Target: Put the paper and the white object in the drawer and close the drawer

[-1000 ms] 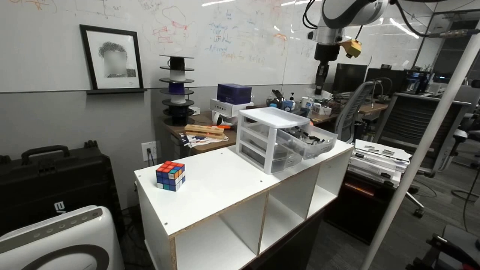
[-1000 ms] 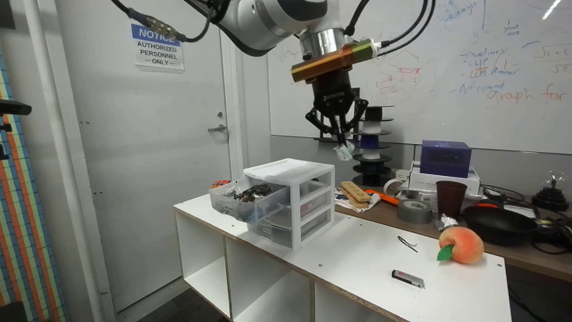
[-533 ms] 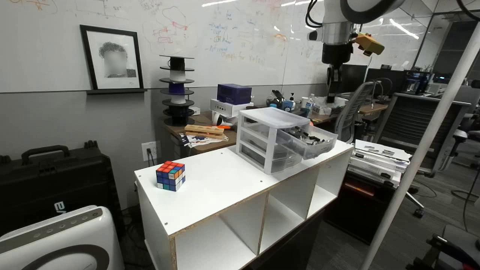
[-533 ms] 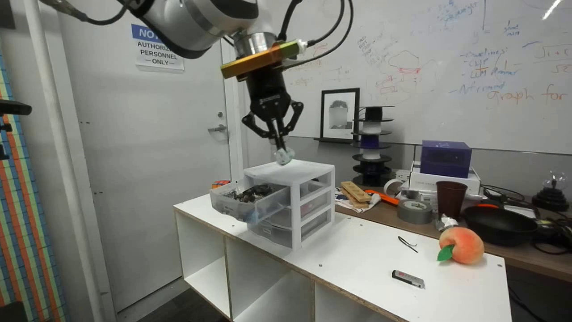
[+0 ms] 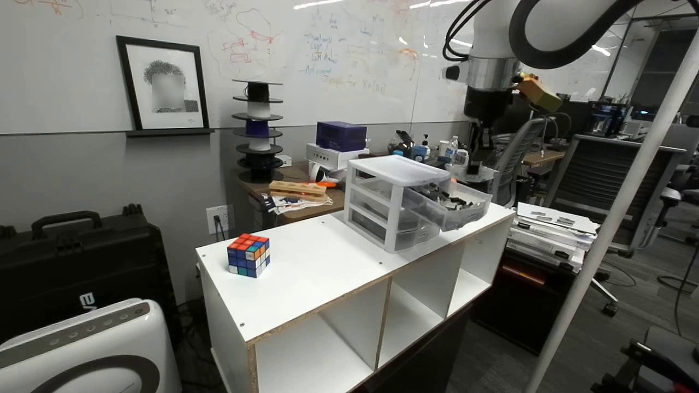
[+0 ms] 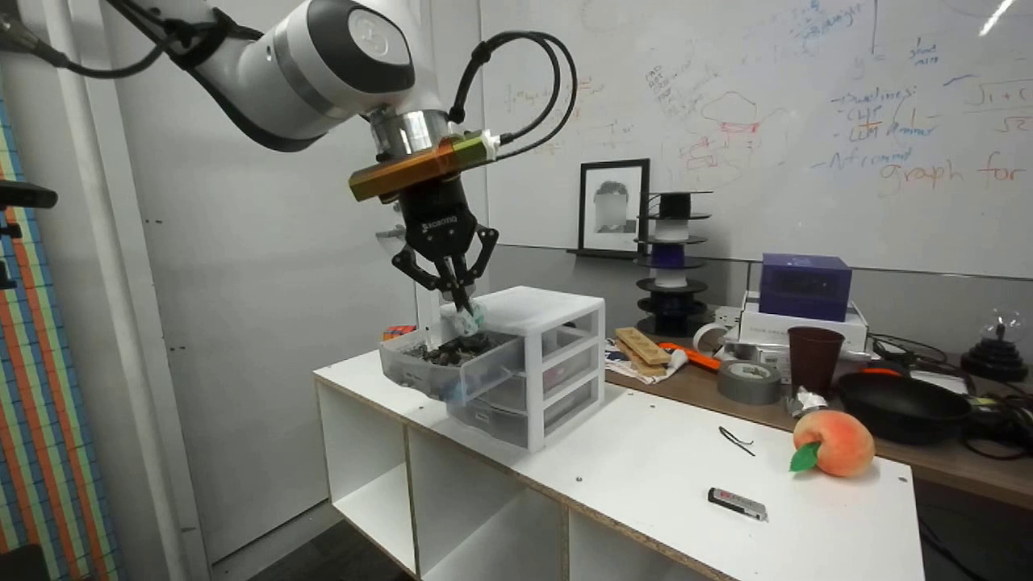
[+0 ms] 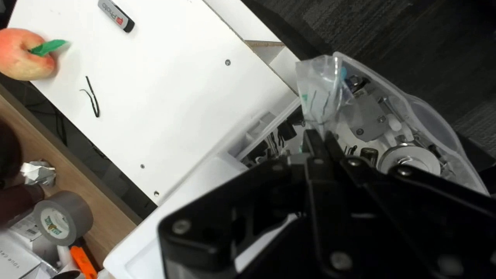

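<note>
Find black Robotiq gripper [image 6: 464,307] clenched on crumpled clear plastic packet [image 7: 319,93]. Note packet held over extended top drawer [image 6: 420,374] of white-framed desktop chest [image 6: 534,395]; unable to determine contact with small hardware [image 7: 368,120] inside. Farther out, on white cubby shelf [image 6: 637,452], observe USB stick [image 7: 116,15], bent black strip [image 7: 94,99] and peach [image 6: 835,442]; on chest's opposite side, Rubik's cube [image 5: 248,255].

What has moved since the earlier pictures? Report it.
In an exterior view, the gripper, shut on a crumpled plastic packet throughout, has come toward picture left and down, now over the open drawer. Nothing was let go. Drawer, peach and puzzle cube stayed put.
</note>
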You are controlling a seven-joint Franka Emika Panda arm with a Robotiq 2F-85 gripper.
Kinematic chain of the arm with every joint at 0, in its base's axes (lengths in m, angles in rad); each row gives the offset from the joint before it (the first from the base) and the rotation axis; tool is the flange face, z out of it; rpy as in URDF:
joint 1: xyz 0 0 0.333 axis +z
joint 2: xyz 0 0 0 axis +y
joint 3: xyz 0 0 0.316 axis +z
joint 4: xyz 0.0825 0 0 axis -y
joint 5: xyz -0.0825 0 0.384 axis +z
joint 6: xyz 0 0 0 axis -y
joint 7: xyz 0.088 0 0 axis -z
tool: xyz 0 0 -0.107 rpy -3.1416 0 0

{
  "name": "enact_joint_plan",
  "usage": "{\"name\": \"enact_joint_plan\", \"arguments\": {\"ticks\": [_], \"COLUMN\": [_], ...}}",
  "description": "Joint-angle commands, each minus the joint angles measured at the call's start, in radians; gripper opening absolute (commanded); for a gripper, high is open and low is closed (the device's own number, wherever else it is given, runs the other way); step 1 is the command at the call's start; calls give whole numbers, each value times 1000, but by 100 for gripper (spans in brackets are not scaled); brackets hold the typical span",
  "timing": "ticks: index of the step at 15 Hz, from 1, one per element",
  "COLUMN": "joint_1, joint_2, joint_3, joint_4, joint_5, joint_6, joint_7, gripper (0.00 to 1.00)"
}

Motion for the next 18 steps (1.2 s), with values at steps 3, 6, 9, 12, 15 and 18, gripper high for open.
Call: {"name": "enact_joint_plan", "arguments": {"ticks": [3, 6, 9, 12, 15, 18], "joint_1": [-9, -7, -7, -10, -16, -23], "joint_2": [25, 39, 54, 61, 50, 15], "joint_3": [-1, 6, 8, 8, 10, -2], "joint_4": [6, 5, -2, -5, -4, 2], "joint_5": [105, 168, 176, 168, 201, 216], "joint_6": [18, 59, 140, 185, 165, 129], "joint_7": [-64, -87, -81, -83, -97, -59], "gripper": [1, 1, 1, 28, 49, 73]}}
